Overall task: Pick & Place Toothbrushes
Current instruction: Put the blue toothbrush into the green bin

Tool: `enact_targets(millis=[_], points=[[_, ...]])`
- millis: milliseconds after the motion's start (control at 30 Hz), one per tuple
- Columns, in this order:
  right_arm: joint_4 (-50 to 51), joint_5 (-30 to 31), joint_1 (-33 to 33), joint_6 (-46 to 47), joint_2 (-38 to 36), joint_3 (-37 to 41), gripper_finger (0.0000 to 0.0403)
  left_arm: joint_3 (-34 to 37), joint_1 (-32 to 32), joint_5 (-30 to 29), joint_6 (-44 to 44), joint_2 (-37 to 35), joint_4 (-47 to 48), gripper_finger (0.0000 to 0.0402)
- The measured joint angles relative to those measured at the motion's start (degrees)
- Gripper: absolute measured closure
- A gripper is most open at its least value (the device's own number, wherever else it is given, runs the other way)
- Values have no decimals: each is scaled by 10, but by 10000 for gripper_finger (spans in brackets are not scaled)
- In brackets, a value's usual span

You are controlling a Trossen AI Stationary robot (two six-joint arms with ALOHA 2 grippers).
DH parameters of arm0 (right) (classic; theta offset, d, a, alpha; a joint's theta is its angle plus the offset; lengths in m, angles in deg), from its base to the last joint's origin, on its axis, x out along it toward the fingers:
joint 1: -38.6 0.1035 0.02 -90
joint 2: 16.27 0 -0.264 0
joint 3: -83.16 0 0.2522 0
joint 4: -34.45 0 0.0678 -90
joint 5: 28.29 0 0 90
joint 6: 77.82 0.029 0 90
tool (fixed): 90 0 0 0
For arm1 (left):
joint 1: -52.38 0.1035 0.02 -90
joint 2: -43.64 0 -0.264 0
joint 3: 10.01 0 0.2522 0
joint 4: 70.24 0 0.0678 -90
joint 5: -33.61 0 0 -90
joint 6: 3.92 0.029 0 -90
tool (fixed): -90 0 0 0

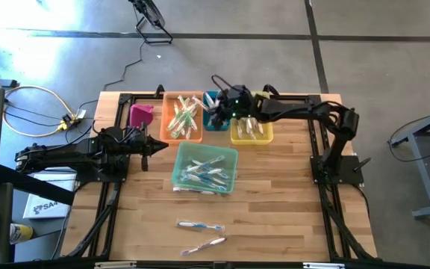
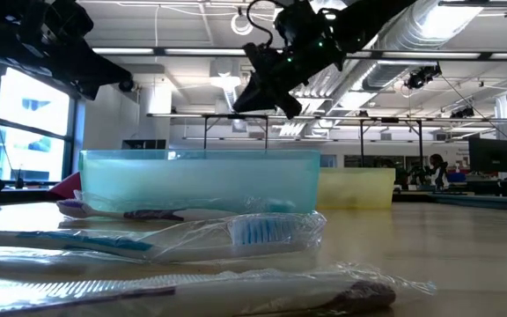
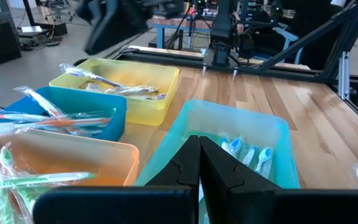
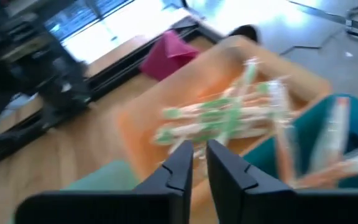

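We see the right claw [image 1: 216,112] reaching across the back of the wooden worktop [image 1: 275,209], hanging above the dark teal bin [image 1: 215,119] at its edge toward the orange bin [image 1: 183,117]; in the right wrist view its 2 fingers [image 4: 180,163] stand nearly together with only a slim gap and nothing between them. The left claw [image 1: 163,147] waits well above the worktop just left of the light teal bin [image 1: 205,167], fingers pressed shut and empty, as its own wrist view shows [image 3: 199,163]. The toothbrushes are spread over several places: a heap of wrapped green-and-orange ones in the orange bin [image 1: 185,116], a few orange-accented ones in the dark teal bin [image 3: 55,118], pale ones in the yellow bin [image 1: 251,128], blue-accented ones in the light teal bin [image 1: 204,170], and 2 loose wrapped brushes on the bare worktop near the front, 1 with blue accents [image 1: 200,225] and a paler 1 [image 1: 204,245] just in front of it. In the low view those 2 lie closest to the camera, the blue bristles [image 2: 255,231] showing through the clear wrapper. A magenta bin [image 1: 141,114] sits tilted at the back left, beside the orange bin. Yellow and black cables [image 1: 36,112] lie on the floor to the left of the worktop.
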Motion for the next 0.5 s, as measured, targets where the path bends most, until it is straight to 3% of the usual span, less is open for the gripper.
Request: enact_targets(millis=[133,500], points=[[2,-15,39,-20,0,0,395,0,0,0,0,0,0,402],[1,-47,176,-26,0,0,399,0,0,0,0,0,0,402]])
